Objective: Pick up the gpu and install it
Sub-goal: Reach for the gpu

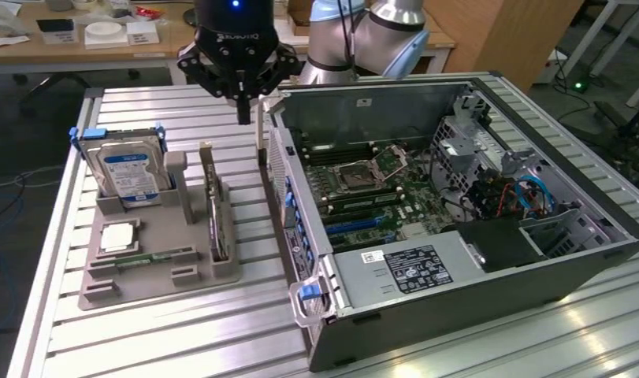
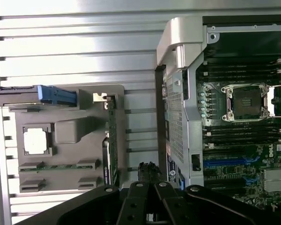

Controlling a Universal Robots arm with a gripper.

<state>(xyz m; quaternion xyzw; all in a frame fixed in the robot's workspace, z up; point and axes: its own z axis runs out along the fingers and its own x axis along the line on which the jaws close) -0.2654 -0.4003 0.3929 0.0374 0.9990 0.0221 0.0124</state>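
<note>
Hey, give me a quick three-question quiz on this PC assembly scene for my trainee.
1. True or false: the gpu stands on edge in the grey holder.
2. Which also stands in that holder? A) blue-labelled hard drive B) fan C) screwdriver
3. Fill in: the gripper, hanging near the open computer case, is ___ (open/shut).
Key: 1 true; 2 A; 3 shut.
</note>
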